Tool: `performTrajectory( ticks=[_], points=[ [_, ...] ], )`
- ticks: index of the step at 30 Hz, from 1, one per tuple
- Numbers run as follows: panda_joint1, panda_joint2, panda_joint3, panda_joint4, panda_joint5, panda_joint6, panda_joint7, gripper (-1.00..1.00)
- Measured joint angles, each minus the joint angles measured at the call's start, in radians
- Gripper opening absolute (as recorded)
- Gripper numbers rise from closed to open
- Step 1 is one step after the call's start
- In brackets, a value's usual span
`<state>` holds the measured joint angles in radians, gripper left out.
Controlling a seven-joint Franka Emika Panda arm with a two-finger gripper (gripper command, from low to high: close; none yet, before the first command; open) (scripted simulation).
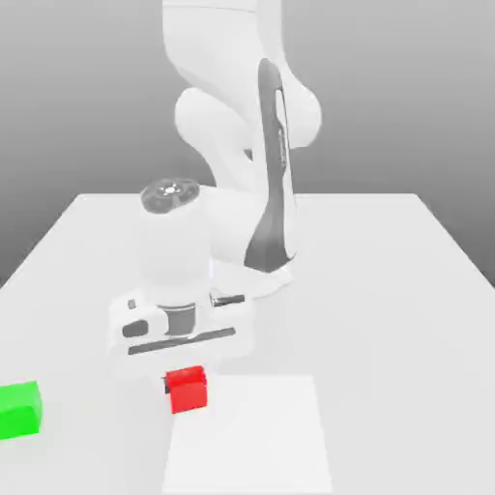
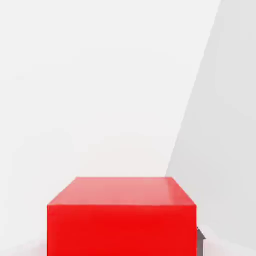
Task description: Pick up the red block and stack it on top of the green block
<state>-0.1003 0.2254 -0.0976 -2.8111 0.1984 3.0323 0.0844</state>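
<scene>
The red block (image 1: 188,390) sat on the tabletop (image 1: 387,290) near its front edge in the exterior view, somewhat toward the exterior view's left of the middle. It stood flat and upright, directly under the robot's hand. The gripper (image 1: 187,379) was down over the block: a dark finger tip (image 1: 165,384) showed against the block's side on the exterior view's left, and in the hand view a grey finger tip (image 2: 200,239) lay against the edge of the red block (image 2: 122,220). The fingers were drawn in and pinching the red block between them. The block still looked to be resting on the tabletop; whether it had lifted at all could not be told.

The green block (image 1: 19,409) sat on the tabletop well apart from the red one, close to the front left corner in the exterior view, flat and untouched.

A paler square patch (image 1: 251,435) lay on the tabletop just beside the red block, toward the front edge.

The white arm (image 1: 242,145) rose behind the hand, folded over.
</scene>
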Motion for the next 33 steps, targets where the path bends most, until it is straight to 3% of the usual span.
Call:
performTrajectory(
  ticks=[9,12,24,28,29,33],
  points=[
    [0.039,-0.235,-0.092,-0.036,-0.204,-0.194,0.148,-1.0],
    [-0.008,-0.244,-0.12,0.013,-0.226,-0.253,0.259,-1.0],
    [-0.211,-0.075,-0.25,0.363,-0.104,-0.445,0.788,-1.0],
    [-0.251,0.054,-0.217,0.397,-0.005,-0.358,0.762,-1.0],
    [-0.266,0.086,-0.198,0.4,0.015,-0.33,0.749,1.0],
    [-0.266,0.086,-0.198,0.4,0.015,-0.33,0.749,1.0]
  ],
)
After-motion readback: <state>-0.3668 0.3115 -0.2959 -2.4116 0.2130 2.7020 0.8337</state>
